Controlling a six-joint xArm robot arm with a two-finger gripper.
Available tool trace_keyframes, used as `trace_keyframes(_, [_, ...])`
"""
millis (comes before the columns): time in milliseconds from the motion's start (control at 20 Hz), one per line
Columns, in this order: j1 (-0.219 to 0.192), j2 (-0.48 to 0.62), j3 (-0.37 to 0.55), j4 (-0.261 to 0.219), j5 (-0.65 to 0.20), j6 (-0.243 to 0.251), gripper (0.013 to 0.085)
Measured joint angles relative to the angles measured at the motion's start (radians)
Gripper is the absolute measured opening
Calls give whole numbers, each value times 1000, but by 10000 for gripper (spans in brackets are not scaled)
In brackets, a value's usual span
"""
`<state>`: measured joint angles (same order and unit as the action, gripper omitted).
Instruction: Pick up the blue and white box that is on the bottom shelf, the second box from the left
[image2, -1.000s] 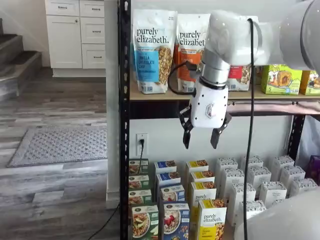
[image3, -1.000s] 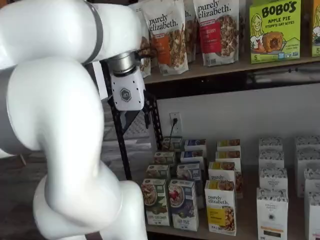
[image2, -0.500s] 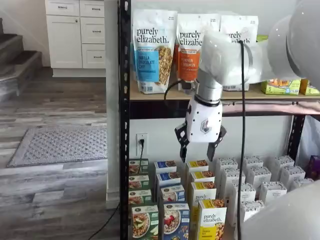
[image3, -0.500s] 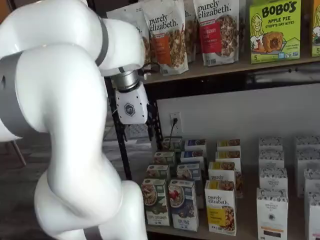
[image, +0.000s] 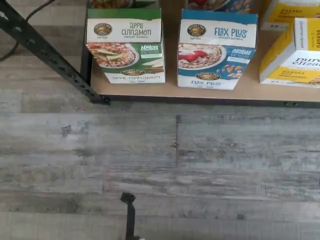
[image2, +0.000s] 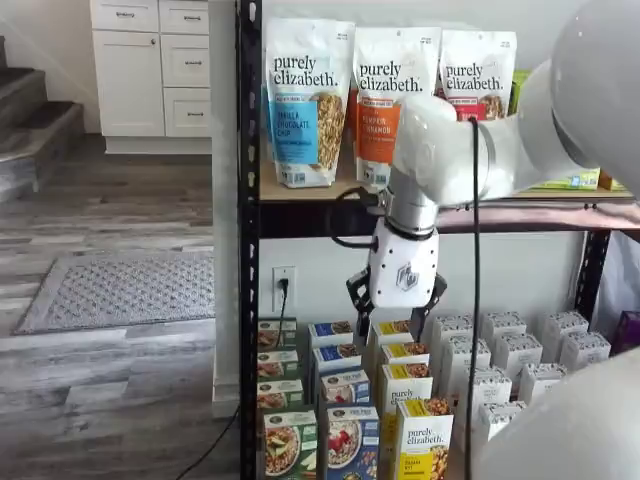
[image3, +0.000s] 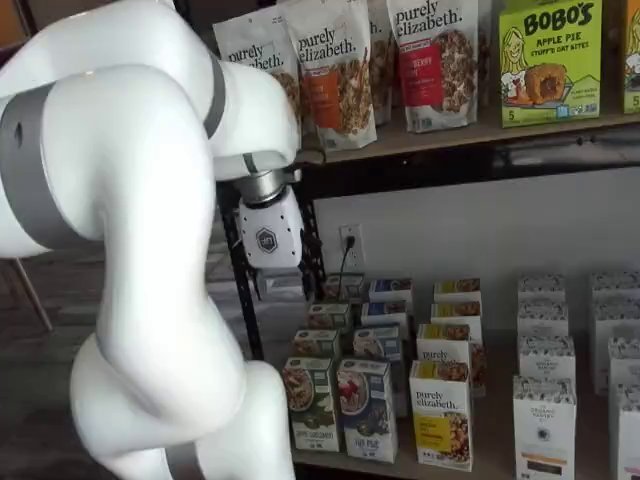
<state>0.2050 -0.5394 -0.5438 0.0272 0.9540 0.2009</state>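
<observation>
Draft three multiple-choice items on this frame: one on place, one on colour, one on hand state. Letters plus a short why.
1. Which box stands directly beside the blue and white box at the front of the bottom shelf, on the rack-post side?
A. a green Apple Cinnamon oatmeal box
B. a Bobo's apple pie box
C. a red granola bag

2. What colour is the label on the yellow purely elizabeth box's lower front?
A. purple
B. yellow
C. black

3. How is the hand right now?
A. shut on the blue and white box
B. open, holding nothing, above the boxes
C. out of every view

Answers:
1. A: the wrist view shows the Apple Cinnamon box next to the Flax Plus one.
2. B: a yellow panel shows under the brand name.
3. B: in a shelf view a gap shows between the two black fingers, with no box in them.
</observation>
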Motion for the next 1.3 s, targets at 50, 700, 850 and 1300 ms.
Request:
trace_keyframes(50, [-3, 10, 6, 3, -16, -5, 850])
trace_keyframes(700, [-18, 157, 35, 16, -183, -34, 850])
trace_keyframes(850, [-15, 193, 38, 8, -231, -28, 850])
trace_keyframes(1300, [-26, 289, 39, -4, -337, -31, 850])
